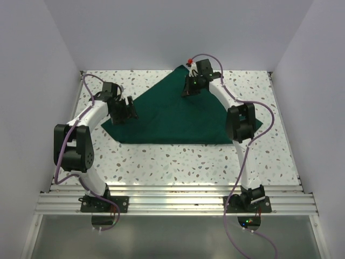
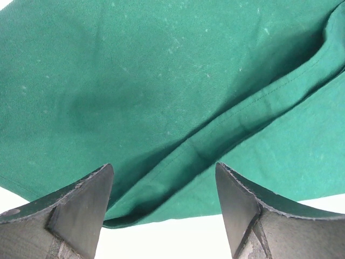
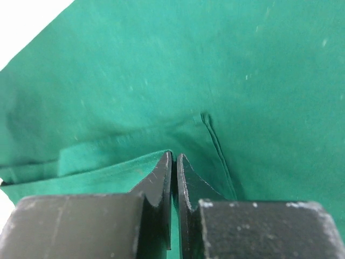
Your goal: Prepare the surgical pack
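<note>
1. Left arm (image 1: pixel 81 127) bent at elbow, forearm reaching forward and inward
2. Left gripper (image 2: pixel 164 181) held low, jaws wide apart
3. Right arm (image 1: pixel 229 102) arched far forward
4. Right gripper (image 3: pixel 173 157) angled down, jaws pressed together, pinching a drape (image 3: pixel 108 162) fold

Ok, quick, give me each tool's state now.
Left tool: open, holding nothing, over the green drape.
Right tool: shut, seemingly pinching a fold of the green drape.

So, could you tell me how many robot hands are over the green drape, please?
2. The left hand sits open at the left edge of the green drape; the right hand is shut on a fold near its far corner. Neither is hidden.
</note>
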{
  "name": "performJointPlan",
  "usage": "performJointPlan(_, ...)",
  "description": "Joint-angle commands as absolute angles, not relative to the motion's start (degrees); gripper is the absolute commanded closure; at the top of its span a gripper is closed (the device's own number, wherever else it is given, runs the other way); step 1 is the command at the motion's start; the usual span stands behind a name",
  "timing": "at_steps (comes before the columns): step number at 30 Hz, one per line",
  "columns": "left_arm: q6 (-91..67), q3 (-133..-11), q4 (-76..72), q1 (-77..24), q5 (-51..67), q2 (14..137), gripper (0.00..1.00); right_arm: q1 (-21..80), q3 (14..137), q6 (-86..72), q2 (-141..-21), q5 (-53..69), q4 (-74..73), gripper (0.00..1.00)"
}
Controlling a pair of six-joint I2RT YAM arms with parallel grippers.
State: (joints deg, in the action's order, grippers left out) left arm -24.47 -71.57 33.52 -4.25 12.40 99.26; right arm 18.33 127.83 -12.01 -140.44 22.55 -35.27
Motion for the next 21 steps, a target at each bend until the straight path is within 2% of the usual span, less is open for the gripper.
performJointPlan(1, -25.2, -72.6, 31.2, -3.7, 12.5, 98.5, 0.20, 18.0, 133.1, -15.8, -141.8, 21.5, -31.8, 1.00)
performJointPlan(7, -25.6, -72.4, 31.1, -3.7, 12.2, 98.3, 0.20, 18.2, 134.5, -18.0, -142.9, 27.9, -29.0, 1.00)
performJointPlan(10, -25.7, -72.0, 31.0, -3.6, 12.1, 98.4, 0.20, 18.4, 127.3, -19.9, -137.8, 31.0, -21.0, 1.00)
performJointPlan(21, -25.8, -73.4, 30.9, -3.7, 12.5, 100.4, 0.20, 18.8, 114.3, -19.3, -120.5, 30.0, -18.7, 1.00)
